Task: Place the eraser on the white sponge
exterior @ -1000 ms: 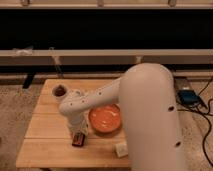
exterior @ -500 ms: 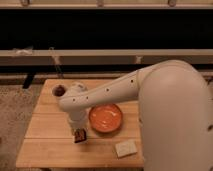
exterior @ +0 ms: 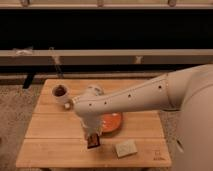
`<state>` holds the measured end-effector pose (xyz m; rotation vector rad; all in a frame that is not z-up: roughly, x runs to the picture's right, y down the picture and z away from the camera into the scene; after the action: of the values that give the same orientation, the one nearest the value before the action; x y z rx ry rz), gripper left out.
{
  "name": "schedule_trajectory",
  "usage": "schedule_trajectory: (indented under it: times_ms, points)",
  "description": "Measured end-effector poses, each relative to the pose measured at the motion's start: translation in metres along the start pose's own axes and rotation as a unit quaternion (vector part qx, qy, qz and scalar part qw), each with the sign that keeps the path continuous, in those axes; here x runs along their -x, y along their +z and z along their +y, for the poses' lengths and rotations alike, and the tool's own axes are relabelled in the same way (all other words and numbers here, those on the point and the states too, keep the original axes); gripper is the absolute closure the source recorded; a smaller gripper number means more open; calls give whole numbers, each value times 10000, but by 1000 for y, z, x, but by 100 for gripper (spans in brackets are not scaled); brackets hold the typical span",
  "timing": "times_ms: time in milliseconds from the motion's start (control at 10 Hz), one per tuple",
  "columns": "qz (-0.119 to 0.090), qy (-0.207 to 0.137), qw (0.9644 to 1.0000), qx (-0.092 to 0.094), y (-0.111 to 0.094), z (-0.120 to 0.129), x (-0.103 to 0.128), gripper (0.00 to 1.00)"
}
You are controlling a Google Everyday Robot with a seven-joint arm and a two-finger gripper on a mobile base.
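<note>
- My tool (exterior: 93, 136) points straight down over the front part of the surface (exterior: 55, 150). It is pinching the eraser (exterior: 93, 143), which sticks out dark below its tip.
- I cannot tell whether the eraser's lower end touches the wood or how far off it is.
- The arm (exterior: 130, 97) reaches in from the right and crosses above the orange bowl (exterior: 114, 121), which lies just behind the tool.
- The white sponge (exterior: 126, 148) lies near the front edge, to the right of the eraser in this view. It is close by but clearly apart from it, and nothing is on top of it.
- A white cup (exterior: 61, 94) stands at the back left, well away from the work.
- By my reckoning the grasp is done and the placing is not. I have yet to carry the eraser sideways over the sponge, lower it onto the top face and let go.
</note>
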<state>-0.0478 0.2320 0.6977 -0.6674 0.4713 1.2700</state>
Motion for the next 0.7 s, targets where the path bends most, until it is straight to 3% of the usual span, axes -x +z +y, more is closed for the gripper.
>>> schedule_trajectory:
  times_ms: [400,700]
  points:
    - [94,638,9979,-62,12,-72,-50,100]
    - [108,1087,9940,-42,37,-111,-54,96]
